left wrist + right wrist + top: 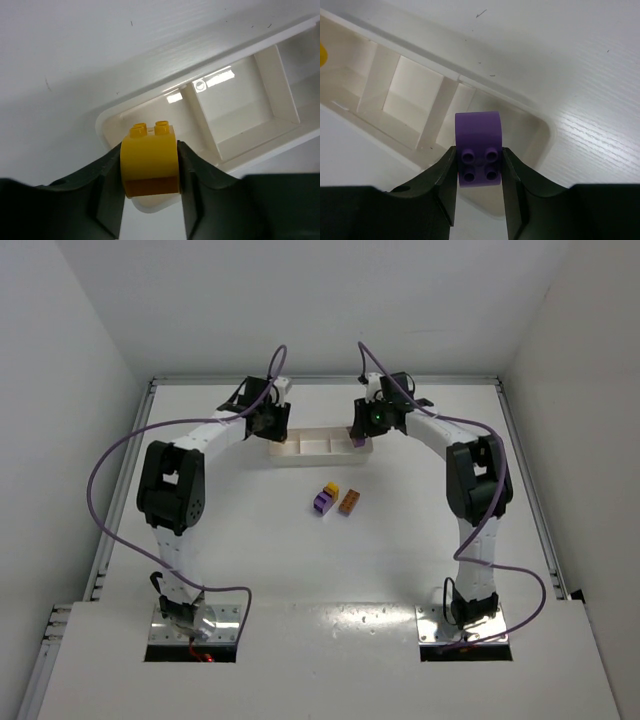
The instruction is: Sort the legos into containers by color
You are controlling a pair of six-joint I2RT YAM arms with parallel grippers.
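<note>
The white three-compartment tray (318,452) lies at the far middle of the table. My left gripper (150,172) is shut on a yellow brick (150,160) and holds it above the tray's left end compartment (131,117). My right gripper (479,165) is shut on a purple brick (478,147) and holds it above the tray's right end compartment (520,135). In the top view the left gripper (270,425) and the right gripper (358,435) sit over the tray's two ends. A purple brick with a yellow one on it (325,499) and an orange brick (350,502) lie on the table in front of the tray.
White walls enclose the table on three sides. Purple cables loop out from both arms. The tray's middle compartment (235,110) shows bare in the left wrist view.
</note>
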